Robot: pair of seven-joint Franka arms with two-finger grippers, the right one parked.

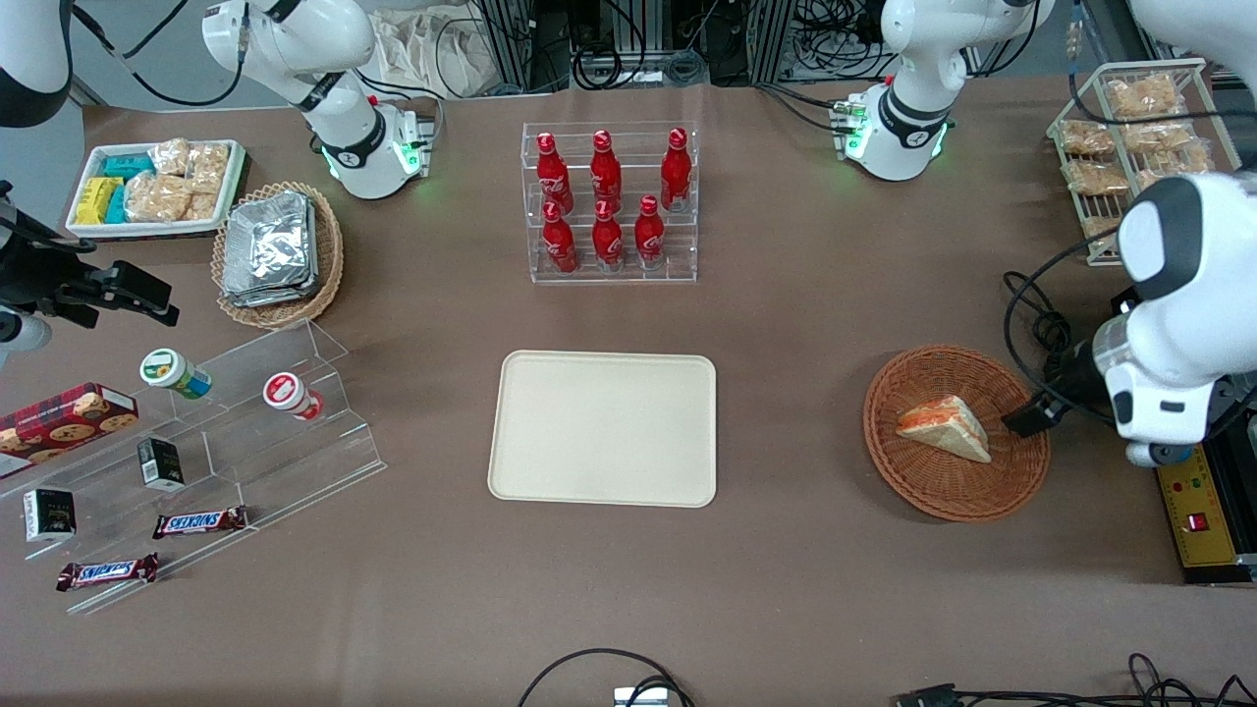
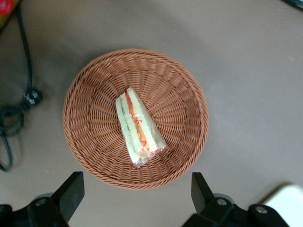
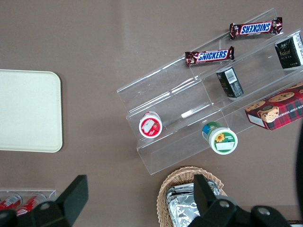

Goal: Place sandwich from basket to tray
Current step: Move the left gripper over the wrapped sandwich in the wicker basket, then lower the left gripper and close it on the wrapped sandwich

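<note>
You view the table (image 1: 805, 324) from high overhead; the left wrist camera looks straight down, sharing the basket (image 1: 956, 432) at 3 o'clock.

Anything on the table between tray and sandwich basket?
Nothing: front view shows bare brown table between the tray and the basket. Open gripper hovers above the sandwich.

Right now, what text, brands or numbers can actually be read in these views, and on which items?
"SNICKERS": on each of two chocolate bars on the clear acrylic stand.
Red bottles: white script, too small to read.
Cookie box: edge lettering blurred.
Black cartons, two cup lids: print unreadable.
Sandwich, basket, tray: no text.
Gripper, open, hovering above the basket: no text.
</note>
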